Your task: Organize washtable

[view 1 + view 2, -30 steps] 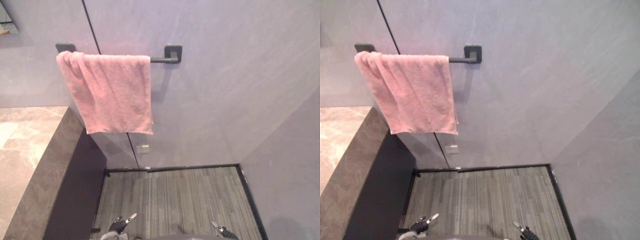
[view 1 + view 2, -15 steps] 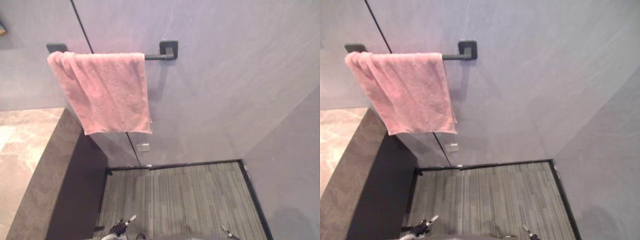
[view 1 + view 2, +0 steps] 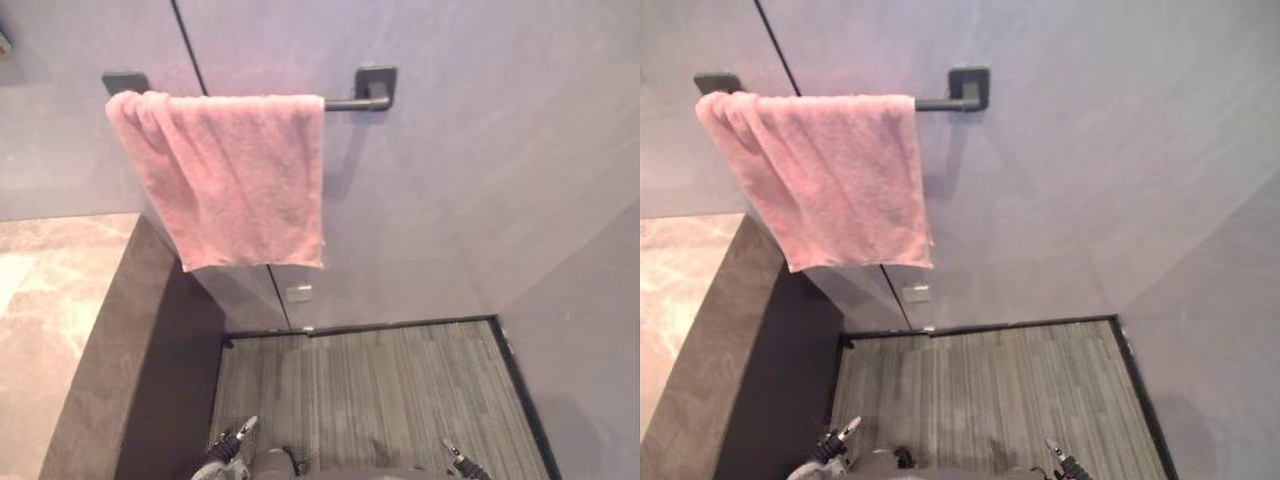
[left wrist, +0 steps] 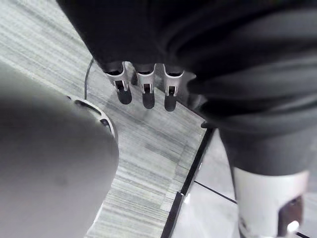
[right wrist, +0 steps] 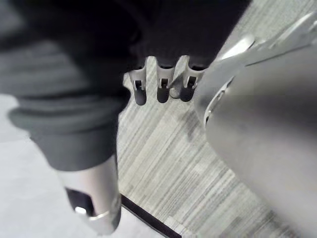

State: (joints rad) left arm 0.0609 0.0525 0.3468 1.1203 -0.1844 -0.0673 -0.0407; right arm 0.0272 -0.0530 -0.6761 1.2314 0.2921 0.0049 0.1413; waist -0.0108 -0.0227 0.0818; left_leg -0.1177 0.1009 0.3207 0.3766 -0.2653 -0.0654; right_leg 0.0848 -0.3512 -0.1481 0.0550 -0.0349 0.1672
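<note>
While the towel (image 3: 240, 175) drapes its bar (image 3: 345, 103), wrist views show left hand (image 4: 147, 90) and right hand (image 5: 162, 88) relaxed, empty.

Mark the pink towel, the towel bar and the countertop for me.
pink towel (image 3: 235, 180): left eye view, middle of its hanging front face.
towel bar (image 3: 345, 104): left eye view, bare stretch between towel and bracket.
countertop (image 3: 55, 300): left eye view, bare marble top surface.

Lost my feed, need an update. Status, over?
Hands: left robot hand and right robot hand low, open, empty. Task: pink terry towel hangs over dark wall bar, untouched. Nothing in the way.
</note>
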